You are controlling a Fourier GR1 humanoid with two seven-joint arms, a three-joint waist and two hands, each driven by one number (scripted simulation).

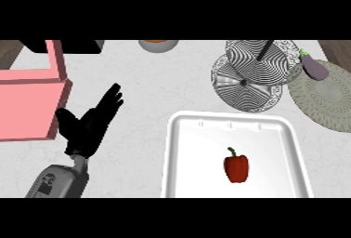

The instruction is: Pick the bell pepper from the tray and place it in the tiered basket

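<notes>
Now: our left hand (89, 125) rests near bench's left edge, fingers straight, holding nothing. Bell pepper (237, 168) lies in tray (184, 139) near front edge, untouched. Tiered basket (250, 76) stands beyond tray, waiting. Right hand unseen.

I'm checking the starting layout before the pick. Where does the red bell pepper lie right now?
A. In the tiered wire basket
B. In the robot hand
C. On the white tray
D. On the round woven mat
C: the red bell pepper lies on the white rectangular tray, apart from the open left robot hand and the tiered wire basket.
</notes>
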